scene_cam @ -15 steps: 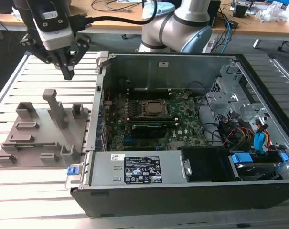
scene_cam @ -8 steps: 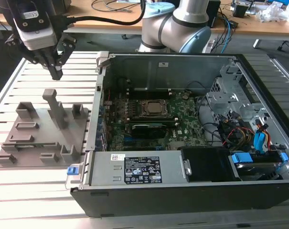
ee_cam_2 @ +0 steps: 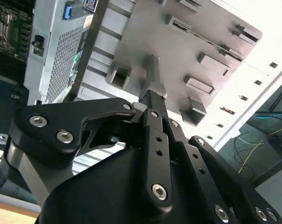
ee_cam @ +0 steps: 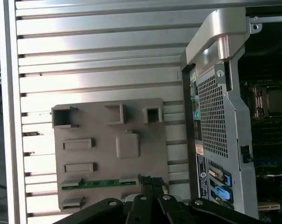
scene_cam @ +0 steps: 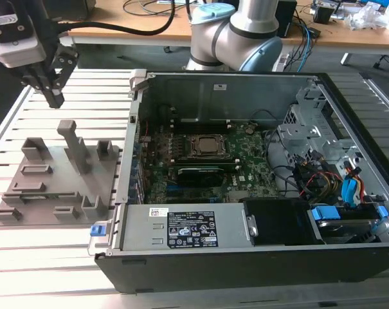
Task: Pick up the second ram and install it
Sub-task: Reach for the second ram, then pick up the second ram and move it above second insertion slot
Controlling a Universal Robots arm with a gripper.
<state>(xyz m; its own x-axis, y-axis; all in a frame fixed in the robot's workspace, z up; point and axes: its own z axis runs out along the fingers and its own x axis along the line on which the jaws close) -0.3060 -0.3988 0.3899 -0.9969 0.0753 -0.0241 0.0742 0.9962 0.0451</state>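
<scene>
First wrist view: end effector (ee_cam: 151, 182) over tray (ee_cam: 94, 125), near ram (ee_cam: 96, 184).

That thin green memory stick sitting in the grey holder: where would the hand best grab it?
Probably by the middle of its long upper edge, pinched across the two flat faces, coming straight down from above. The memory stick appears to stand on edge in the grey holder, with blocks at both ends, so only its top is free.

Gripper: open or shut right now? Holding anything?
Gripper: shut, fingertips together, nothing held; it hangs above the grey tray.
</scene>
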